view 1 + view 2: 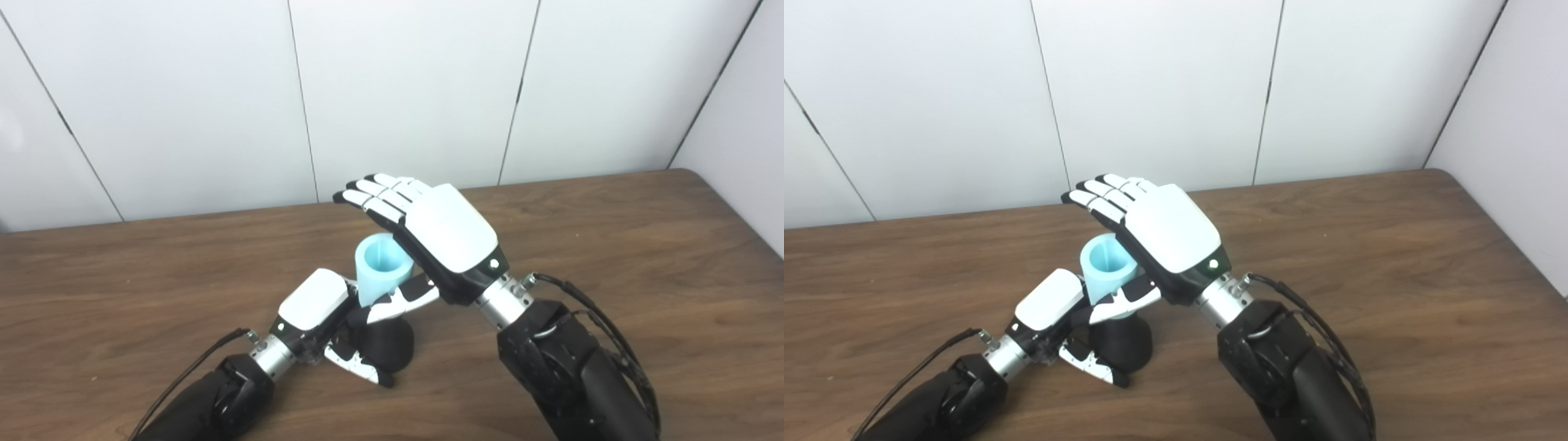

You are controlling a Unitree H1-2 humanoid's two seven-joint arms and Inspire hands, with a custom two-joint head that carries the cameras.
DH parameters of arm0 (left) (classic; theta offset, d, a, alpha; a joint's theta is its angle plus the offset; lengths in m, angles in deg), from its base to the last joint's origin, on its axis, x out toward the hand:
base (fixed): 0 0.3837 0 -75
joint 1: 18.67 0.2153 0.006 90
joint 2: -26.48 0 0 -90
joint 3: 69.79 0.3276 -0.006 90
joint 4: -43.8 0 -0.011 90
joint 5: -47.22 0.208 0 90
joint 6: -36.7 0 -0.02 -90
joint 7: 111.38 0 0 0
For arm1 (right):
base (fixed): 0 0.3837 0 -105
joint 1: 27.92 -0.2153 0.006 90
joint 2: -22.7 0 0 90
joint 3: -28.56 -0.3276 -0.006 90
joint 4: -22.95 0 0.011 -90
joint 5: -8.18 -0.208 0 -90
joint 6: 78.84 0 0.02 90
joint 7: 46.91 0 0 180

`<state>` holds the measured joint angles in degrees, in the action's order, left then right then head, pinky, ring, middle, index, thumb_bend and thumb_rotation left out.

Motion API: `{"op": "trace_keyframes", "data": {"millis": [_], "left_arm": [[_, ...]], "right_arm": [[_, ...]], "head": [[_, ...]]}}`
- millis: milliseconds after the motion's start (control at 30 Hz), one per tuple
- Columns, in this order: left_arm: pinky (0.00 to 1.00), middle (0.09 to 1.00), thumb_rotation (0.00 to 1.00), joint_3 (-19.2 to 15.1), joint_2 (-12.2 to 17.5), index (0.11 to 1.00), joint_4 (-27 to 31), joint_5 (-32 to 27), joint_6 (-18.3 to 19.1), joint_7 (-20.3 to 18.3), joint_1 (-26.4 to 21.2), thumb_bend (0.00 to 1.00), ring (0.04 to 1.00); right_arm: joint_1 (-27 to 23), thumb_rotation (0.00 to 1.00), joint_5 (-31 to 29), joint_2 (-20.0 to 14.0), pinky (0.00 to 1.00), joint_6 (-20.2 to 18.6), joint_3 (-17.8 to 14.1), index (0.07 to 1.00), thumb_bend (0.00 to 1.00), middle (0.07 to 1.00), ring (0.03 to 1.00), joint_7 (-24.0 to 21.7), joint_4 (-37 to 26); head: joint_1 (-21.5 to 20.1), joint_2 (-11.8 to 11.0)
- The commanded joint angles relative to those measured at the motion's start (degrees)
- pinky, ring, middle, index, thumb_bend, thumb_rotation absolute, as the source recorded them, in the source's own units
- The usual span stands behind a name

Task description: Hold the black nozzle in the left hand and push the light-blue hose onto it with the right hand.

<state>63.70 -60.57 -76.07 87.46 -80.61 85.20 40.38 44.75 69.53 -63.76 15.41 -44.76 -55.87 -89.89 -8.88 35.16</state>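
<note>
A: Which step, going by the layout?

B: Looks like the start of the push. Hose point(383, 266) mouth-up on the nozzle point(386, 343), not yet pushed down, low at 6 o'clock on the tabletop point(643, 257). How deep the hose sits: cannot tell, joint hidden behind fingers.

A: Left robot hand?

B: Left robot hand point(324, 315) wrapped around the nozzle, coming in from 7 o'clock, the right hand's thumb crossing the foot of the hose. Grasping, not loose.

A: And the right robot hand?

B: Right robot hand point(429, 233) flat and spread, palm down, fingers stretched toward 11 o'clock over the hose rim. Holding nothing. Palm just above or perhaps touching the rim at 3 o'clock; hard to say which.

A: Next move, then?

B: Probably a straight press down along the hose axis with that flat palm, left grip kept firm so the nozzle does not tip or skid. Then, once seated, a clean lift away. A guess only.

A: Materials?

B: Hose: short, thick-walled, light-blue tube, matte, hollow, round open mouth; looks stiff rather than floppy. Nozzle: black, matte, squat, widening into a rounded base standing on the tabletop. Tabletop: dark wood grain, smooth, faint sheen. Behind, at 12 o'clock, plain white wall panels point(404, 92) with thin dark seams.
</note>
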Motion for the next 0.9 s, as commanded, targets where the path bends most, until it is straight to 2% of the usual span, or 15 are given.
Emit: {"op": "trace_keyframes", "data": {"millis": [0,67,267,533,667,767,867], "left_arm": [[0.22,0.475,0.00,6.6,-2.0,0.489,-11.2,3.4,1.0,-9.2,13.4,0.52,0.272],[0.24,0.476,0.00,6.6,-2.0,0.489,-10.9,3.4,1.4,-9.8,13.3,0.52,0.293],[0.21,0.474,0.00,6.4,-2.1,0.489,-10.8,3.3,1.1,-9.3,13.5,0.52,0.258],[0.20,0.473,0.00,6.4,-2.0,0.488,-11.0,3.4,0.6,-8.3,13.7,0.52,0.240],[0.22,0.475,0.00,6.3,-1.7,0.489,-10.2,3.5,0.9,-8.8,14.0,0.52,0.272],[0.18,0.472,0.00,6.3,-1.6,0.488,-10.2,3.0,0.5,-8.3,14.1,0.52,0.219],[0.19,0.473,0.00,6.4,-1.6,0.488,-10.4,2.9,0.5,-8.3,14.0,0.52,0.235]], "right_arm": [[-2.9,0.71,-1.3,-0.5,0.79,2.5,-0.8,0.829,0.84,0.867,0.872,2.7,-1.3],[-2.5,0.71,-1.8,-0.5,0.80,3.2,-0.6,0.834,0.82,0.873,0.880,2.3,-1.1],[-1.6,0.63,-2.7,-1.7,0.78,6.0,1.1,0.826,0.80,0.854,0.858,1.6,0.1],[-0.2,0.52,-1.0,-2.6,0.73,8.6,3.1,0.801,0.62,0.833,0.824,1.7,1.6],[0.4,0.50,0.4,-2.7,0.73,8.5,3.6,0.801,0.52,0.842,0.831,1.6,2.3],[0.6,0.49,0.8,-2.7,0.73,8.6,3.7,0.796,0.44,0.843,0.832,1.7,2.6],[0.5,0.48,1.0,-2.6,0.74,8.4,3.5,0.784,0.38,0.836,0.830,2.2,2.9]], "head": [[0.0,0.0],[0.0,0.1],[0.2,0.1],[0.2,0.4],[0.2,0.5],[0.2,0.5],[0.1,0.4]]}}
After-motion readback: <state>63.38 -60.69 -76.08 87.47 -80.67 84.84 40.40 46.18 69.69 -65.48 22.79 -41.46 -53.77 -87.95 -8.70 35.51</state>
